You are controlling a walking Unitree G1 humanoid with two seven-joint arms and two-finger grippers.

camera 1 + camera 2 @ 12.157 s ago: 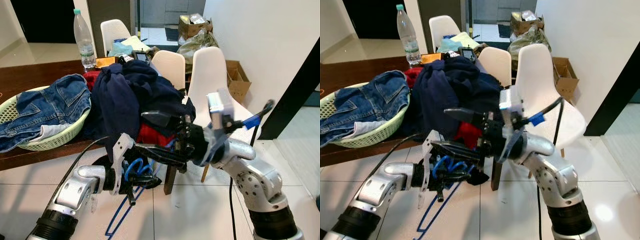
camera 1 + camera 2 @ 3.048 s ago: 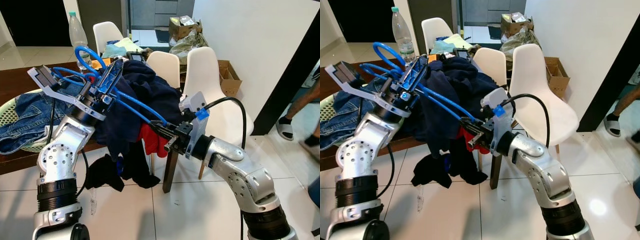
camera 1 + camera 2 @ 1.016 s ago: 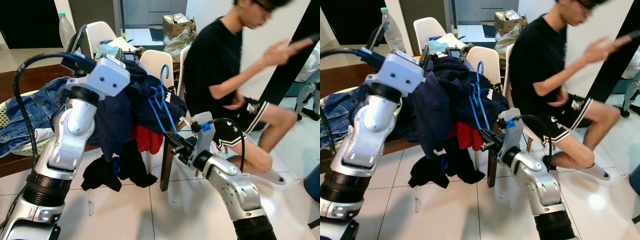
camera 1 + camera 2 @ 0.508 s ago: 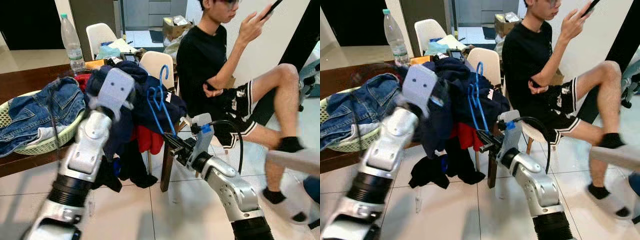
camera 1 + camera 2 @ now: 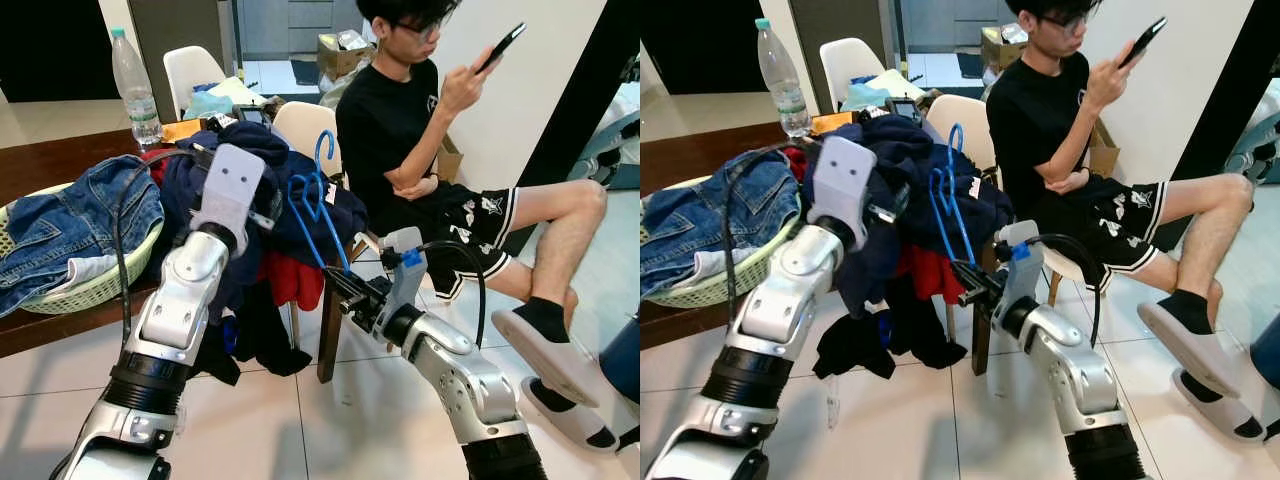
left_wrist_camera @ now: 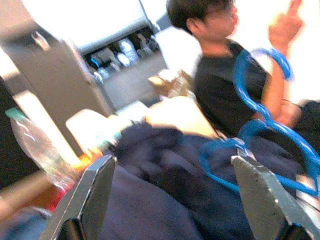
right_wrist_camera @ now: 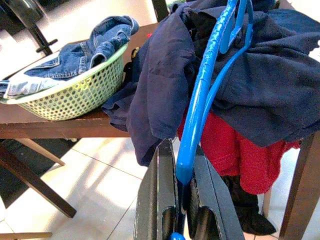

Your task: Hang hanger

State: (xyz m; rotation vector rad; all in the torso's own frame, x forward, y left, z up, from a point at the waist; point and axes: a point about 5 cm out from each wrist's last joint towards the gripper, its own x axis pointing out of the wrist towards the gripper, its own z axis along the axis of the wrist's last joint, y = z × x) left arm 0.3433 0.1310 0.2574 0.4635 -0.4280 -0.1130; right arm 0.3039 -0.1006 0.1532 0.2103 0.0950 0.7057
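The right hand [image 7: 181, 192] grips the blue hanger [image 5: 318, 205] by its low end, so its hook stands upward; the left hand [image 6: 170, 200] is wide open and empty.

Left gripper [image 6: 170, 200] agape, right gripper [image 7: 178, 186] clamped.

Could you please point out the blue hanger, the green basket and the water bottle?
blue hanger [image 5: 318, 196]: left eye view, upper loop below the hook.
green basket [image 5: 95, 287]: left eye view, front rim.
water bottle [image 5: 127, 80]: left eye view, middle of the body.
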